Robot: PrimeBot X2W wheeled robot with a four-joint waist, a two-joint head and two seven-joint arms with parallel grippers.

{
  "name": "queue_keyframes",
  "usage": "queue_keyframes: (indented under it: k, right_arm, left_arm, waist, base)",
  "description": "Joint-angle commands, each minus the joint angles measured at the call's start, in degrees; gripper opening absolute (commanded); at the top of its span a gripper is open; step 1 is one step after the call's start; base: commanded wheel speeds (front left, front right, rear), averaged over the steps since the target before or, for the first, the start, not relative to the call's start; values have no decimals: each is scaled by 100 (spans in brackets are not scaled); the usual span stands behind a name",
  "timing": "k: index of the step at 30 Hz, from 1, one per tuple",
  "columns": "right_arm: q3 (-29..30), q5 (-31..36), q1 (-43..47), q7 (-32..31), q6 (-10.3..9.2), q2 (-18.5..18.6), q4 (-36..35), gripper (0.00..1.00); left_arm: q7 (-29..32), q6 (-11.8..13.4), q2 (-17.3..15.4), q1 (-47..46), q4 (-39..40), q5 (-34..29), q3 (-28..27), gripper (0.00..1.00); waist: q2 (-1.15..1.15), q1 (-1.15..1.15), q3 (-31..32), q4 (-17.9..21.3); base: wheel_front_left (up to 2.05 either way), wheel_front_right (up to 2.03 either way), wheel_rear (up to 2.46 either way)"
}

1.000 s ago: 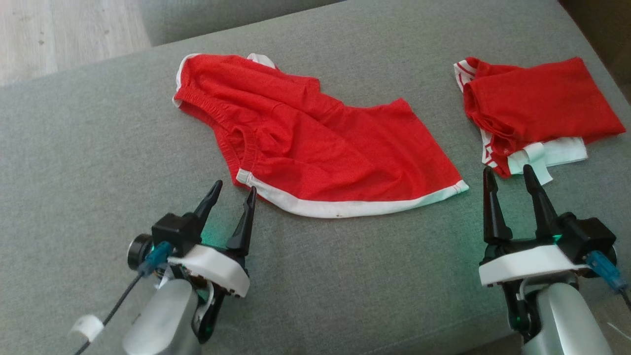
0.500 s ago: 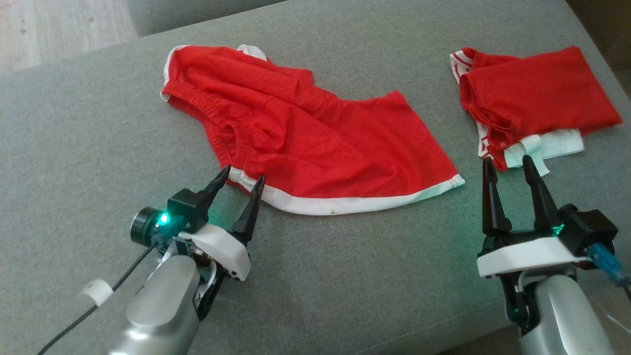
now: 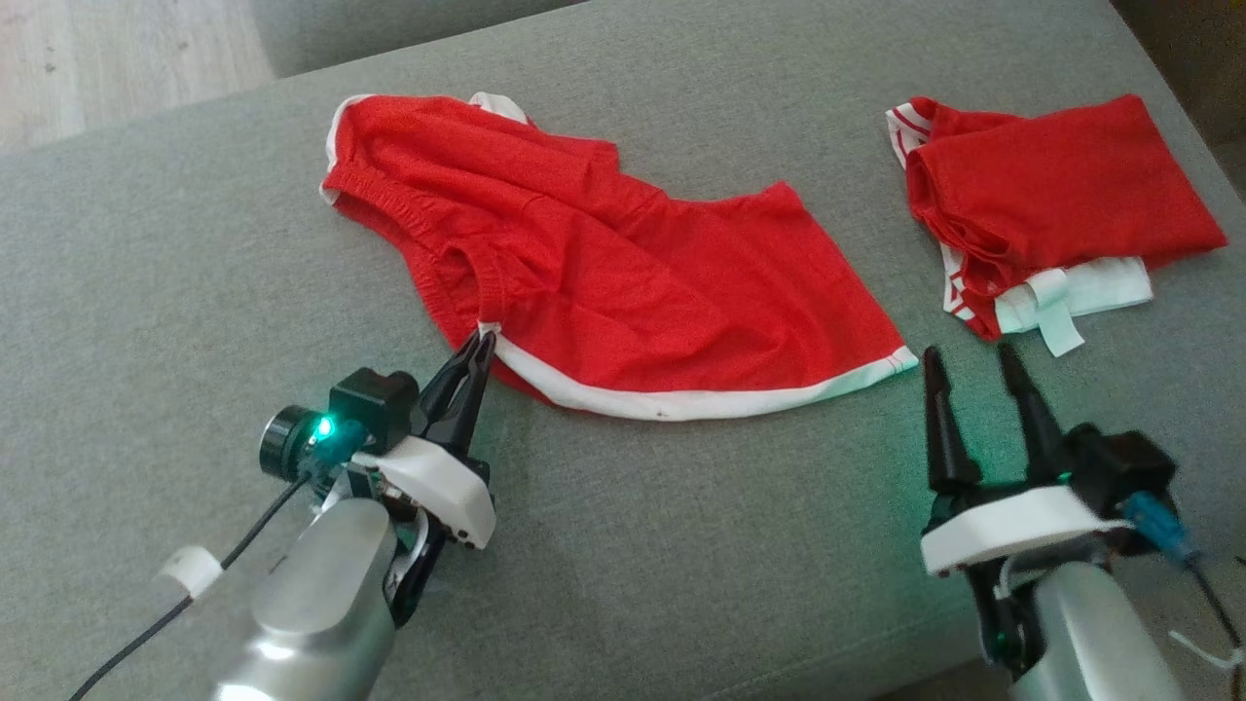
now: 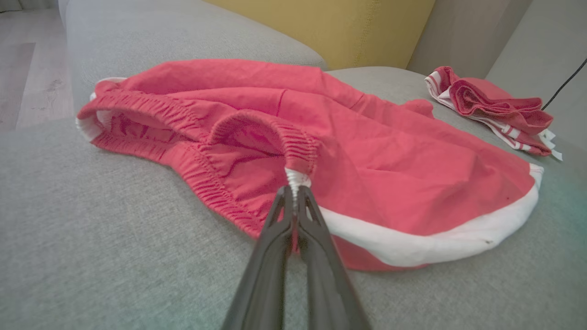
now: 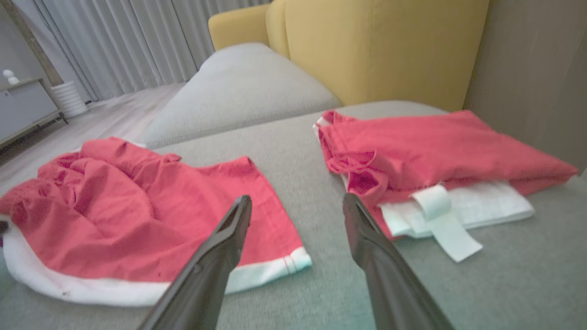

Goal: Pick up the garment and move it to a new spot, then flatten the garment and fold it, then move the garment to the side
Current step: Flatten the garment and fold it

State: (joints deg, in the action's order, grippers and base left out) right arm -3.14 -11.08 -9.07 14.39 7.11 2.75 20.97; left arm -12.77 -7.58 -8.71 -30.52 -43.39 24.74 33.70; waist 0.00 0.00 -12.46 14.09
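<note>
The garment (image 3: 623, 282) is a pair of red shorts with a white hem, lying rumpled on the grey cushion (image 3: 681, 545). It also shows spread across the left wrist view (image 4: 367, 156) and at the left of the right wrist view (image 5: 137, 215). My left gripper (image 3: 484, 341) is shut on the garment's near left corner, where the white hem meets the waistband; the pinch (image 4: 296, 185) is plain in the left wrist view. My right gripper (image 3: 966, 358) stands open just right of the hem's right corner, apart from the cloth, its fingers (image 5: 229, 238) holding nothing.
A second red and white garment (image 3: 1051, 204) lies folded at the far right of the cushion, also in the right wrist view (image 5: 435, 156). A yellow armchair (image 5: 367, 46) stands behind. Wooden floor (image 3: 117, 49) lies beyond the cushion's far left edge.
My left gripper moved forward to the garment's corner and shut on it. My right gripper shifted a little left and nearer, staying open. The head camera shifted slightly early on.
</note>
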Motion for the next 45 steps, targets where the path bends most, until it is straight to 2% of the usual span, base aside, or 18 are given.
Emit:
queue_keyframes:
  k: [1,19,30,31,32,33,34,40,45]
  right_arm:
    - [-178,12,-155,61,37,13,-28,100]
    - [-85,-582,-1076,-160,37,13,2296,100]
    - [-503,-858,-1479,16,37,13,3037,100]
    - [-560,-897,-1505,23,37,13,3082,94]
    - [-560,-897,-1505,23,37,13,3082,94]
    - [-618,-940,-1530,28,37,13,3123,44]
    - [-681,-981,-1555,32,37,13,3163,0]
    - [-900,-1129,-1680,54,37,13,3216,0]
    - [-805,-998,-1738,59,37,13,2553,0]
  left_arm:
    - [-88,9,-113,-317,183,37,-119,0]
    - [-181,73,-129,-72,626,36,24,0]
    - [-190,116,-157,-20,776,68,63,0]
    - [-190,119,-163,-21,782,71,67,0]
    - [-190,119,-163,-21,782,71,67,0]
    - [-191,122,-169,-21,786,75,68,0]
    - [-191,126,-177,-18,789,80,69,0]
    - [-194,170,-246,59,792,107,69,0]
    - [-202,236,-423,131,940,105,-1,0]
  waist:
    - [0,0,1,-28]
    - [0,0,41,-477]
    - [0,0,28,-579]
    - [0,0,29,-582]
    - [0,0,29,-582]
    - [0,0,32,-581]
    - [0,0,39,-579]
    - [0,0,165,-545]
    - [0,0,365,-490]
  base:
    - [0,0,0]
    - [0,0,0]
    - [0,0,0]
    - [0,0,0]
    - [0,0,0]
    - [0,0,0]
    - [0,0,0]
    - [0,0,0]
    - [0,0,0]
